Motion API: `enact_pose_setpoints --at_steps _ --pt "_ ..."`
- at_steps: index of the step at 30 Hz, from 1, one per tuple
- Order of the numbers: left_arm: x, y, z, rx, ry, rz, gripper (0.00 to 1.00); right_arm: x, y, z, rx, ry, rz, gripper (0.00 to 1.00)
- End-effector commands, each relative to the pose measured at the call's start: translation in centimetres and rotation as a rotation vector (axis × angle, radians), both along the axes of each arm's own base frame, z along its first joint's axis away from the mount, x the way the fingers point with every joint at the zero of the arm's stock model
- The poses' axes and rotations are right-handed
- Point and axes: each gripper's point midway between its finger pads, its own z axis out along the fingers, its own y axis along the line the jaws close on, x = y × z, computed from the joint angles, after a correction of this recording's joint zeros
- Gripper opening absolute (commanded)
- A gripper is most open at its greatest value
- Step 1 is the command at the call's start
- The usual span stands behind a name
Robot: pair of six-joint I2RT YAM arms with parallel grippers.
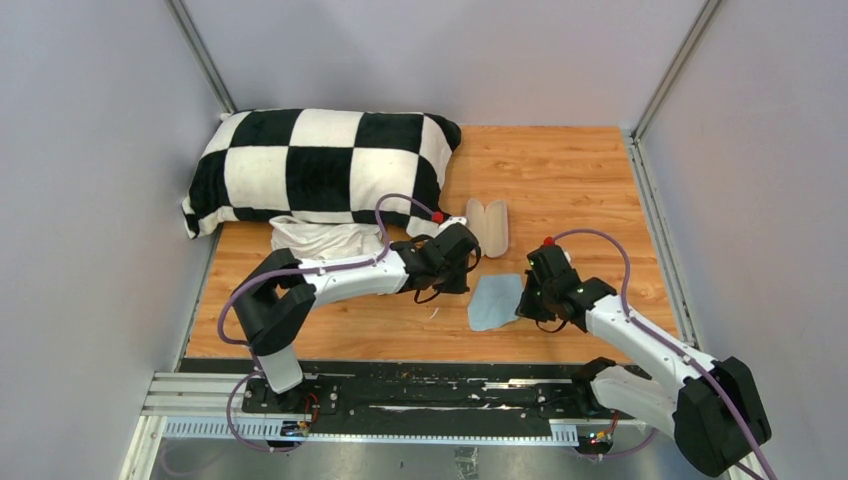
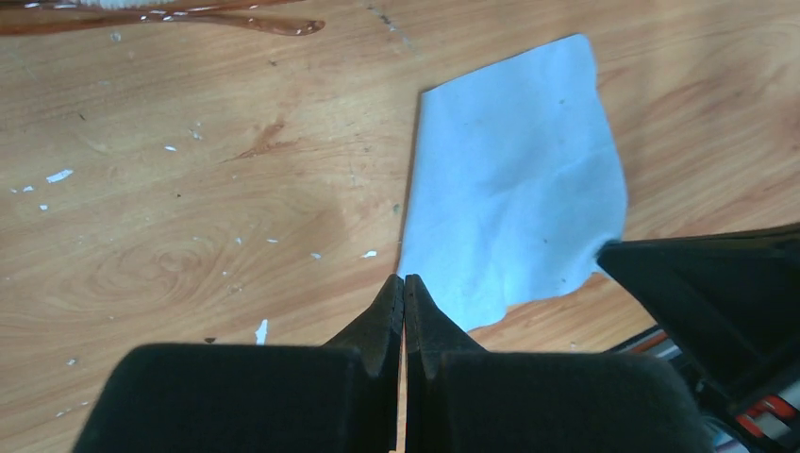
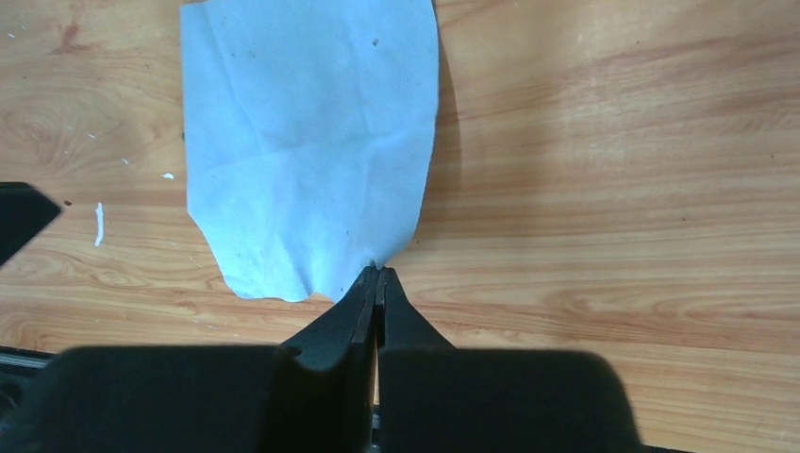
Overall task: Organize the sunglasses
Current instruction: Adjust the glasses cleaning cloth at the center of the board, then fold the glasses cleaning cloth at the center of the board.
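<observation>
The light-blue cloth (image 1: 495,302) lies flat on the wooden table between my two grippers. My right gripper (image 1: 522,300) is shut, and in the right wrist view its tips (image 3: 377,274) pinch the near corner of the cloth (image 3: 302,142). My left gripper (image 1: 472,278) is shut with its tips (image 2: 404,280) in the air, short of the cloth's (image 2: 514,179) edge. A thin dark-brown temple of the sunglasses (image 2: 236,19) shows at the top edge of the left wrist view. In the top view my left arm hides them. The pink case (image 1: 490,226) lies open behind the cloth.
A black-and-white checkered pillow (image 1: 320,165) fills the back left. A white crumpled cloth (image 1: 320,240) lies in front of it, by my left forearm. Grey walls enclose the table on three sides. Small white flecks dot the wood (image 2: 57,176).
</observation>
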Motion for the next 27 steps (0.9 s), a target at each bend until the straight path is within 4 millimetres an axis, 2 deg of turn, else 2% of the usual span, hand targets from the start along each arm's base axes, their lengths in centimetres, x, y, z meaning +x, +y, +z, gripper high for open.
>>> enact_pose_setpoints --at_steps 1,3,6,7,10,12,13,17,20,25,27 --pt "-1.1 0.0 0.9 0.001 0.004 -0.074 0.01 -2.8 -1.4 -2.1 -0.056 0.087 0.011 0.00" --pt "-3.0 -0.9 0.5 -0.029 0.028 -0.136 0.11 -3.9 -2.0 -2.9 -0.066 0.111 0.005 0.00" --pt "-5.7 -2.2 0.5 -0.031 0.016 -0.222 0.32 -5.4 -3.2 -3.5 -0.096 0.128 0.002 0.00" --pt "-6.4 -2.5 0.4 -0.018 0.018 -0.242 0.37 -5.7 -3.4 -3.6 -0.096 0.130 -0.001 0.04" --pt "-7.6 -2.7 -0.7 0.019 0.057 -0.267 0.44 -5.8 -3.4 -3.2 -0.077 0.112 -0.018 0.30" --pt "-7.8 -2.6 -1.6 0.028 0.082 -0.259 0.47 -5.5 -3.9 -2.8 -0.100 0.102 -0.040 0.38" --pt "-7.9 -2.6 -2.0 0.032 0.094 -0.253 0.48 -5.3 -3.9 -2.6 -0.104 0.097 -0.047 0.41" --pt "-8.2 -2.4 -3.3 0.088 0.131 -0.237 0.50 -5.1 -3.8 -2.1 -0.093 0.088 -0.063 0.41" --pt "-7.7 -1.6 -4.6 0.155 0.128 -0.206 0.46 -5.1 -3.8 -2.2 -0.091 0.090 -0.068 0.41" --pt "-8.3 -3.2 -5.2 0.087 0.162 -0.217 0.41 -5.8 -3.9 -2.5 -0.084 0.105 -0.068 0.40" --pt "-8.4 -3.2 -5.5 0.096 0.173 -0.219 0.39 -5.9 -4.0 -2.6 -0.085 0.104 -0.071 0.41"
